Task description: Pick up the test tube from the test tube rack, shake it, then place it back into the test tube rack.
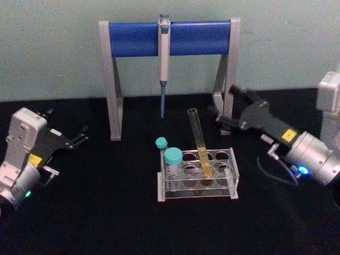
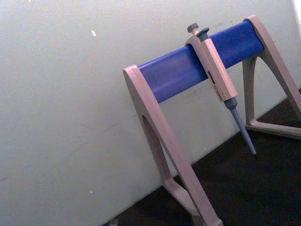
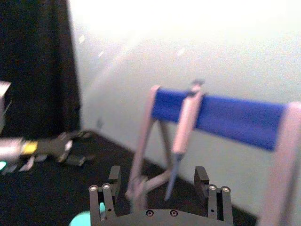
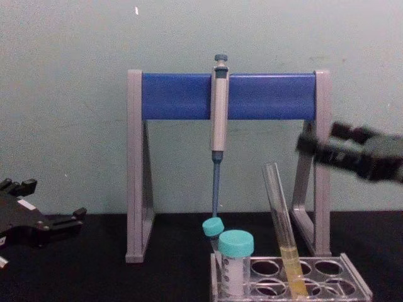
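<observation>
Now | black tabletop [image 1: 106, 223] | pale wall [image 1: 53, 42] behind | test tube rack [image 1: 197, 194] centred

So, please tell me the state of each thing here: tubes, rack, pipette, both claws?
test tube rack: holds three containers
test tube: uncapped, leaning in rack, yellow liquid low
wide vial: capped, in rack
thin tube: capped, in rack
pipette: hanging on stand
left claw: open, empty
right claw: open, empty

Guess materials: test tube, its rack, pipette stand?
Test tube: glossy clear glass or plastic; the yellow liquid shows through.
Test tube rack: clear plastic, probably acrylic; the dark table shows through.
Pipette stand: matte grey legs, metal or plastic, can't tell; blue bar smooth, likely painted or plastic.
</observation>
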You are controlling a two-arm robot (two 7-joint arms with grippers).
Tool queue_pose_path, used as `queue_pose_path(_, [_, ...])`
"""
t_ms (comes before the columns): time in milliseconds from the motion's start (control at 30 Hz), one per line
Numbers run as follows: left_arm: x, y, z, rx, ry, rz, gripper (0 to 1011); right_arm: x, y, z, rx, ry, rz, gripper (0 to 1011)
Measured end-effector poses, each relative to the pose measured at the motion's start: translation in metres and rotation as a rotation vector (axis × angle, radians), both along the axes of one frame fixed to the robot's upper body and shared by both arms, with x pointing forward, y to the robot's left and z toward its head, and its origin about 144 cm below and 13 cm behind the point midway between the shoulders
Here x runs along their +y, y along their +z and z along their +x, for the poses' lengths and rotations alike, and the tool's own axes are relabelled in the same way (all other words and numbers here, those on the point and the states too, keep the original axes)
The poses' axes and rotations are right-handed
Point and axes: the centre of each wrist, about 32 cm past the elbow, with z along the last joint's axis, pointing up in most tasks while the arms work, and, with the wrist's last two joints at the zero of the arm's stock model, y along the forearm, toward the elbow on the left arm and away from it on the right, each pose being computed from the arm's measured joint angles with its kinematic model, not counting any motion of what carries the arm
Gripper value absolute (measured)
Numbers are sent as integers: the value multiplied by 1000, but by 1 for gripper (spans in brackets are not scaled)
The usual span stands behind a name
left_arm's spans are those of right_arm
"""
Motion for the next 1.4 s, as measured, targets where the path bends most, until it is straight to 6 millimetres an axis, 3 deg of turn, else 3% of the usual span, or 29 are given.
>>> queue_pose_path(267, [0,0,0,0,0,0,1002,-2,5,-15,-27,-312,23,1000])
queue_pose_path(533, [0,0,0,0,0,0,1001,3,-18,-26,62,-541,-104,1000])
queue_pose_path(900, [0,0,0,0,0,0,1001,4,-49,-34,200,-603,-208,1000])
queue_pose_path(1400, [0,0,0,0,0,0,1001,4,-49,-34,203,-603,-209,1000])
